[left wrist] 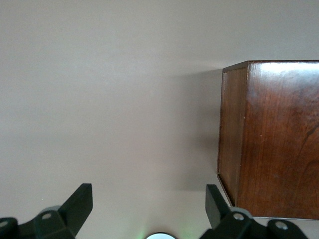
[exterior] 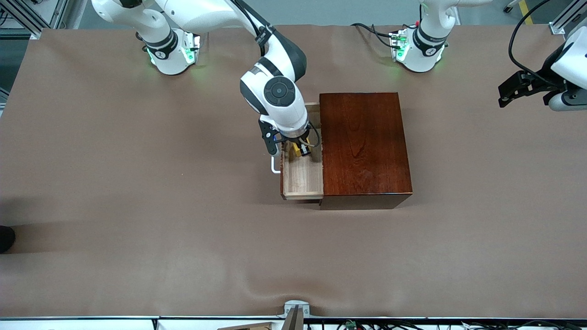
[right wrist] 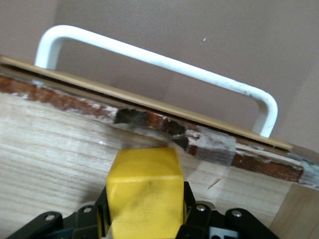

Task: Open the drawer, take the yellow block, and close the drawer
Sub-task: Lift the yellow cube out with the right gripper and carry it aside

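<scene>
Pinching the yellow block (right wrist: 144, 191) inside the open drawer (exterior: 302, 176), right gripper (exterior: 300, 149) works; left gripper (left wrist: 149, 206) waits, jaws spread, beside the mahogany box (exterior: 364, 146)

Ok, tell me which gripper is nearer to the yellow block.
Right. The right gripper is down in the open drawer, fingers shut on the yellow block. The left gripper waits open at the left arm's end of the table.
</scene>
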Action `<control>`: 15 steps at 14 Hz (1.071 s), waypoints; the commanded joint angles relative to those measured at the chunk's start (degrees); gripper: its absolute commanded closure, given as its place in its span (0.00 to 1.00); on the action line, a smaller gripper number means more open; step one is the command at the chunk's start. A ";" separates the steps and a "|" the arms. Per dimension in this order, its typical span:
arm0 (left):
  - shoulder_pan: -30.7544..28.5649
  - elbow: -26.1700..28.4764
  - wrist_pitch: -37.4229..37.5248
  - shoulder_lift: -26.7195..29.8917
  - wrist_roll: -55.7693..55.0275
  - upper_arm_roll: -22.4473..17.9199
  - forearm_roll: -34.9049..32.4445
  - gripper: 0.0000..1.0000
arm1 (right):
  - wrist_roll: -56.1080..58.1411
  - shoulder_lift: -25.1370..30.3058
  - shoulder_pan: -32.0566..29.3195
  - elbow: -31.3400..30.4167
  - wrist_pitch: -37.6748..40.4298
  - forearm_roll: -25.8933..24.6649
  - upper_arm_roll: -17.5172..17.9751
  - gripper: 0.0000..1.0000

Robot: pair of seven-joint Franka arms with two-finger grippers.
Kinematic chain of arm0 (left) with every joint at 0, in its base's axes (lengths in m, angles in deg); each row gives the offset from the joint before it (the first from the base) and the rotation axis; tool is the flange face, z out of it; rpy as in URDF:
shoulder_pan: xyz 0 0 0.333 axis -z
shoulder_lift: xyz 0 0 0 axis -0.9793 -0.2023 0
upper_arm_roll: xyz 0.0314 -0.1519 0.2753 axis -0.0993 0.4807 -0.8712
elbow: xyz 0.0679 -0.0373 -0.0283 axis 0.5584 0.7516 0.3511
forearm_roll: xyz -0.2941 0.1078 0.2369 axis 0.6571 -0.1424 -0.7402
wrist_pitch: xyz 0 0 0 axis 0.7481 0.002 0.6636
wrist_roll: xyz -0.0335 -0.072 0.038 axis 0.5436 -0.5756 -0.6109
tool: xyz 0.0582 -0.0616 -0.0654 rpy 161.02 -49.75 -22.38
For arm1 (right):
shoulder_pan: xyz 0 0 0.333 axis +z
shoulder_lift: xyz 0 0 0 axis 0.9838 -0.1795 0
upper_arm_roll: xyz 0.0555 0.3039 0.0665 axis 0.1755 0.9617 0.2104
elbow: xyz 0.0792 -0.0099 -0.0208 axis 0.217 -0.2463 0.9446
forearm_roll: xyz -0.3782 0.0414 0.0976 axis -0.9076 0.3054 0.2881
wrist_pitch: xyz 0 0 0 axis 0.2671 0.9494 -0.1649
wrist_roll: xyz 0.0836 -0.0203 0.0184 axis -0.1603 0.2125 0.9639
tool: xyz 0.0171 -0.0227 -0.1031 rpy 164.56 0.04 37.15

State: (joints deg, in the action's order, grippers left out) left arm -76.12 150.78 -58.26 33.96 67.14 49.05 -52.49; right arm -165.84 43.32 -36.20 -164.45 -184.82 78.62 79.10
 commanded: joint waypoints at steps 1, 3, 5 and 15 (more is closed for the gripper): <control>-0.81 -0.29 1.02 0.80 1.35 0.40 1.18 0.00 | -0.44 0.08 -0.39 3.69 2.11 0.18 -0.25 1.00; -0.81 -0.29 1.02 0.80 1.43 0.48 1.18 0.00 | -0.36 -0.10 -2.31 7.37 8.60 0.27 -0.08 1.00; -0.81 -0.38 1.02 0.88 1.35 0.48 1.18 0.00 | -0.18 -0.10 -3.99 10.36 13.36 0.27 0.01 1.00; -0.72 -0.38 1.02 0.80 1.35 1.01 1.27 0.00 | 18.85 1.31 -14.44 15.04 26.12 3.26 -0.25 1.00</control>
State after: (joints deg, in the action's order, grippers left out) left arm -76.11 150.72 -58.24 33.97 67.14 49.47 -52.49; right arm -152.53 43.61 -47.73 -148.91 -159.65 80.90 78.37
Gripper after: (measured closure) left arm 0.000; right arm 0.449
